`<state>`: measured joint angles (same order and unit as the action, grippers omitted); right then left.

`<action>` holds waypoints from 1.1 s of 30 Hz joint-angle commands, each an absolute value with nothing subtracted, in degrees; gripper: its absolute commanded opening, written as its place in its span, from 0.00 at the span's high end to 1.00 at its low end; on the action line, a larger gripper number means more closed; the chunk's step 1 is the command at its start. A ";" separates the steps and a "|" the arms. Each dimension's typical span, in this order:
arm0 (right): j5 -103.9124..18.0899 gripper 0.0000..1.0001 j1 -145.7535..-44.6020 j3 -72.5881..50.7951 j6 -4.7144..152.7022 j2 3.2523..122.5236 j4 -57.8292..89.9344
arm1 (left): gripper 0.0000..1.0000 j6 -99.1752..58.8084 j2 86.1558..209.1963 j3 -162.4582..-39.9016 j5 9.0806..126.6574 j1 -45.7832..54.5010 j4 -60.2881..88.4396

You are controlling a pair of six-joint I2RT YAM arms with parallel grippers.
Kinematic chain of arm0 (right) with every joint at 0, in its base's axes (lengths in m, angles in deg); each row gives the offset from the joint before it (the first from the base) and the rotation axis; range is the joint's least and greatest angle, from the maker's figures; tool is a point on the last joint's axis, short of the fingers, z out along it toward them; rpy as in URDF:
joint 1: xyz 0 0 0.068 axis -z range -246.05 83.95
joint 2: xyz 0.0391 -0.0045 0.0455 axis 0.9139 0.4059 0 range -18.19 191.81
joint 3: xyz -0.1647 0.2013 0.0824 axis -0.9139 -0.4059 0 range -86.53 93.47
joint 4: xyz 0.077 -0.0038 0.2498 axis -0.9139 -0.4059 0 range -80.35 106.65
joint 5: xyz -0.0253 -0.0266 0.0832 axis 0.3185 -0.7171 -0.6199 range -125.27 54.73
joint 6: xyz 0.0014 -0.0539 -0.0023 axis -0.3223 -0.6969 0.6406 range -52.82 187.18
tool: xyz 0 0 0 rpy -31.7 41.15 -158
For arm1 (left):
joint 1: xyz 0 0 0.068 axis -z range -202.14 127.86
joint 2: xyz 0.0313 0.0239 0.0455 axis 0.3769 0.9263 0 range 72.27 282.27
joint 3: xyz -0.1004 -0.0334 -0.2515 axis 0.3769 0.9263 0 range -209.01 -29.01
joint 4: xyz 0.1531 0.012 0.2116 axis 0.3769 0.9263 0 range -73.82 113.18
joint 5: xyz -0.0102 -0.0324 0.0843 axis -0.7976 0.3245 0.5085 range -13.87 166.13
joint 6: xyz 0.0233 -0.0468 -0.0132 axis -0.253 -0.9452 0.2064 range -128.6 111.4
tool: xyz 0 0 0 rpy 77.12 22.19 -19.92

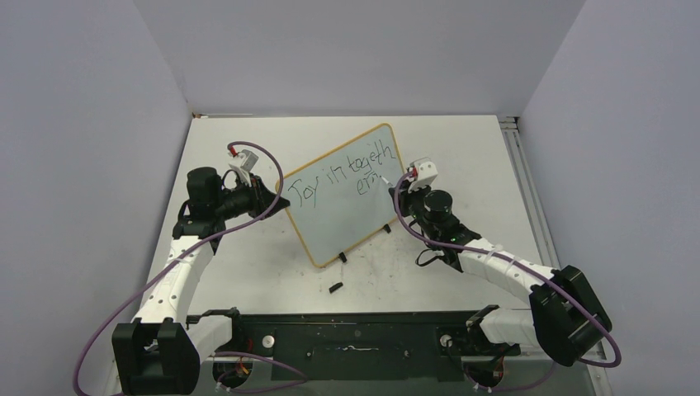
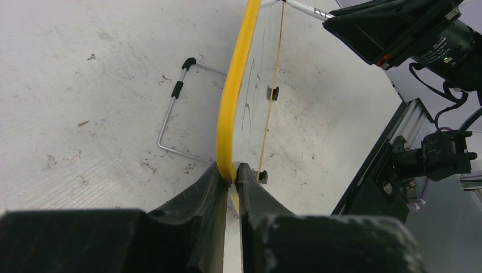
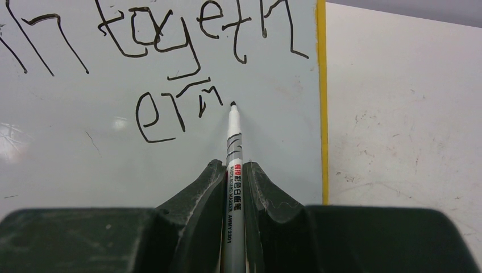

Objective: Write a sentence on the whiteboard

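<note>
Pinching a slim white-barrelled marker (image 3: 234,149) with a black nib between its two dark fingers, the right gripper (image 3: 233,170) aims the pen up the board face. The nib sits at or just off the surface, immediately right of the last stroke of the lower line; contact cannot be confirmed from the wrist view. The black handwritten sentence (image 3: 170,74) reads roughly "Joy in togeth" above and "ern" below, so my judgement is that the word is unfinished and its last letters are the step in hand. It sits on the small glossy pale rectangular whiteboard (image 3: 68,165), which stands tilted near the middle of the matte white tabletop (image 3: 398,114) on two little black clip feet (image 1: 342,257). The thin yellow-orange frame (image 3: 321,102) runs near the nib on its right, so the remaining letters should be kept small and tight, or they will reach the edge. The left gripper (image 2: 230,173) is pressed together on that frame at the opposite edge of the board, bracing it. Pen pressure should be light and even, because a hard push could pivot the board about that clamp and skew the strokes. A bent grey wire stand (image 2: 170,108) with black end caps lies on the tabletop behind the board. A small black piece (image 1: 334,288) lies apart in front of it.
</note>
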<state>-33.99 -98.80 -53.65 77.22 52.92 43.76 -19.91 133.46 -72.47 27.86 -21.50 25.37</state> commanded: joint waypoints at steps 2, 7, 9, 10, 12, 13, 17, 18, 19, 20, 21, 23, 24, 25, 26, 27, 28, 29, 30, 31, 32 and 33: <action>-32.31 0.95 -98.45 -50.64 76.86 53.67 47.74 | 1.00 -18.45 133.43 -72.86 28.31 -21.34 25.89; -31.93 0.95 -98.40 -50.03 76.60 53.84 47.94 | 1.00 -18.43 133.40 -72.86 28.33 -21.34 25.94; -32.29 0.95 -98.39 -49.82 76.43 53.93 48.09 | 1.00 -18.40 133.43 -72.87 28.32 -21.35 25.93; -32.69 0.95 -98.40 -49.75 76.22 53.97 48.11 | 1.00 -18.36 133.43 -72.82 28.32 -21.35 25.93; -34.40 0.95 -98.42 -49.71 75.57 54.07 48.32 | 1.00 -18.36 133.52 -72.91 28.25 -21.36 25.92; -34.74 0.95 -98.40 -49.66 75.38 54.15 48.22 | 1.00 -18.36 133.50 -72.89 28.23 -21.35 25.91; -36.90 0.95 -98.40 -49.83 75.35 54.47 48.01 | 1.00 -18.36 133.50 -72.87 28.33 -21.43 25.91; -37.15 0.95 -98.47 -49.98 75.35 54.41 47.95 | 1.00 -18.36 133.52 -72.87 28.24 -21.44 25.93; -37.46 0.95 -98.53 -50.23 75.36 54.31 48.00 | 1.00 -18.36 133.53 -72.85 28.23 -21.44 25.92; -37.62 0.95 -98.67 -50.37 75.35 54.17 47.93 | 1.00 -18.36 133.53 -72.80 28.23 -21.39 25.91; -37.73 0.95 -98.74 -50.52 75.35 54.08 47.80 | 1.00 -18.36 133.53 -72.86 28.23 -21.40 25.93; -37.63 0.95 -98.83 -50.80 75.42 53.89 47.40 | 1.00 -18.38 133.47 -72.86 28.23 -21.38 25.89; -37.44 0.95 -98.83 -51.01 75.44 53.77 47.19 | 1.00 -18.41 133.46 -72.87 28.23 -21.35 25.93; -37.34 0.95 -98.91 -51.28 75.54 53.66 47.06 | 1.00 -18.41 133.45 -72.87 28.19 -21.35 25.93; -37.18 0.95 -98.94 -51.55 75.72 53.58 46.80 | 1.00 -18.37 133.50 -72.87 28.16 -21.33 25.94; -37.00 0.95 -98.92 -51.69 75.85 53.36 46.59 | 1.00 -18.40 133.49 -72.82 28.17 -21.35 25.94; -36.74 0.95 -98.94 -51.99 75.91 53.21 46.43 | 1.00 -18.39 133.51 -72.82 28.14 -21.35 25.89; -36.42 0.95 -98.97 -52.21 76.10 53.05 46.09 | 1.00 -18.39 133.47 -72.85 28.14 -21.37 25.91; -36.27 0.95 -99.03 -52.50 76.28 52.89 45.89 | 1.00 -18.44 133.49 -72.82 28.14 -21.40 25.93; -36.31 0.95 -99.03 -52.78 76.36 52.72 45.69 | 1.00 -18.45 133.44 -72.86 28.14 -21.36 25.93; -36.32 0.95 -99.01 -52.98 76.47 52.62 45.45 | 1.00 -18.45 133.41 -72.87 28.14 -21.39 25.94; -36.32 0.95 -99.02 -53.23 76.56 52.43 45.20 | 1.00 -18.45 133.36 -72.87 28.16 -21.33 25.94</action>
